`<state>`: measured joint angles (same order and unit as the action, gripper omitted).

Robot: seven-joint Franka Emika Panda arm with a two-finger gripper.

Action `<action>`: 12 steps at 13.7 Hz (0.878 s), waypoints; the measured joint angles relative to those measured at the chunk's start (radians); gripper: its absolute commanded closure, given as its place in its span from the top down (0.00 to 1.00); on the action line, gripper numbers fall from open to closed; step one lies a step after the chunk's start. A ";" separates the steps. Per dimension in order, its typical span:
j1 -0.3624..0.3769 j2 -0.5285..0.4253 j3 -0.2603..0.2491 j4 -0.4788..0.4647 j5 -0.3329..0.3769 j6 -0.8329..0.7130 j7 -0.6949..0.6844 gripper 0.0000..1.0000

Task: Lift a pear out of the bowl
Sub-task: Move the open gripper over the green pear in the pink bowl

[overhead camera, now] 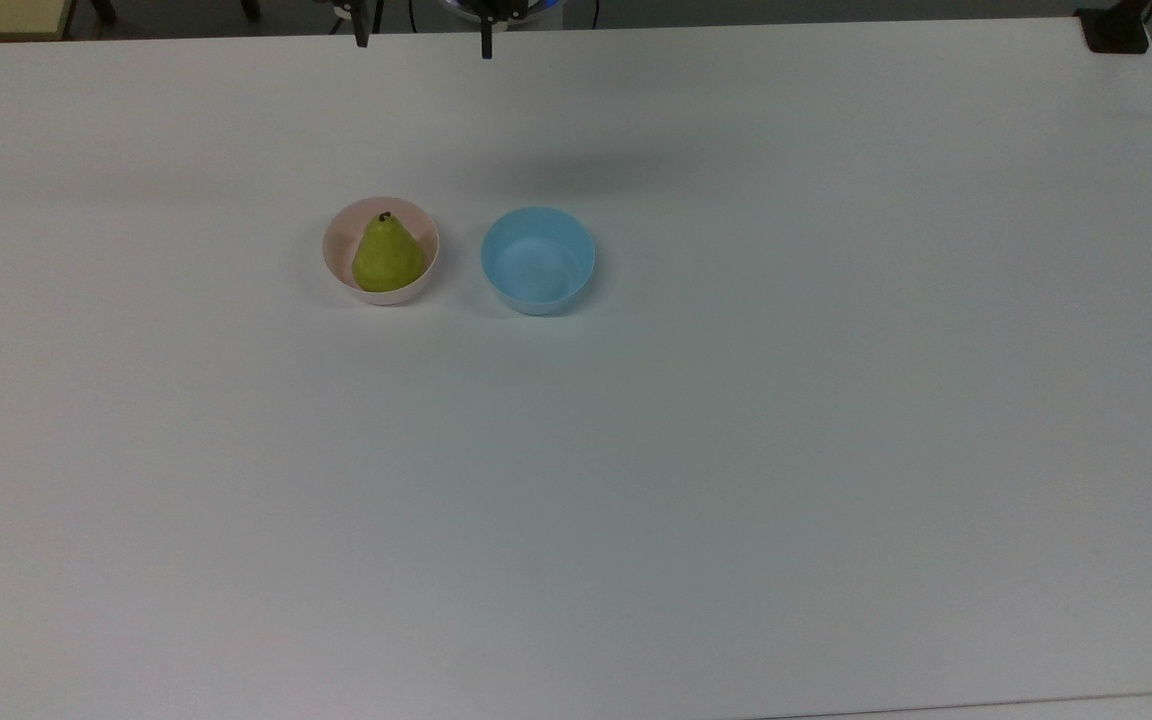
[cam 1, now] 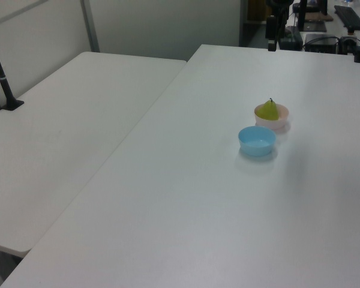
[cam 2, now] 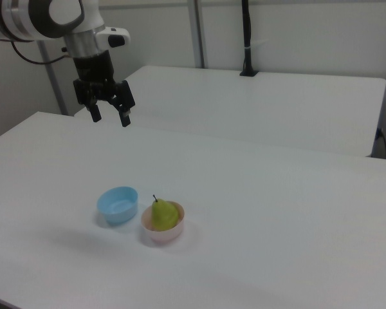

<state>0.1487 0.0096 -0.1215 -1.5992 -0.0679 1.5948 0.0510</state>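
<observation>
Pear (overhead camera: 388, 256) sits upright in the pale pink bowl (overhead camera: 335, 262), dark stem up, narrow end on top; it takes up most of the bowl's inside. Light blue bowl (overhead camera: 538, 260) stands just beside the pink one, on the top view's right, not touching; nothing in it. Both bowls rest on the white counter (overhead camera: 636, 480), toward its far half in the top view.

Gripper (cam 2: 109, 115) hangs high above the counter in the right view, well apart from both bowls, up and toward the right view's left. Its 2 fingers (cam 2: 125, 118) point down with a clear gap between them, released, nothing held. In the top view the 2 dark finger ends (overhead camera: 486, 40) show at the upper edge; what lies above them is probably the wrist.

A second white counter (cam 2: 276, 103) stands behind, with a black post (cam 2: 246, 38) at its far edge.
</observation>
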 measured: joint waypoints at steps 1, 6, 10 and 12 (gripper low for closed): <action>0.000 0.000 0.000 0.000 0.000 0.000 0.000 1.00; -0.004 0.003 0.000 -0.001 0.000 0.001 0.000 1.00; -0.010 0.009 -0.007 -0.007 0.000 0.024 -0.042 1.00; -0.048 0.017 -0.013 -0.024 0.000 0.051 -0.125 1.00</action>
<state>0.1003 0.0263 -0.1344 -1.6233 -0.0680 1.6454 -0.0740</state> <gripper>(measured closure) 0.000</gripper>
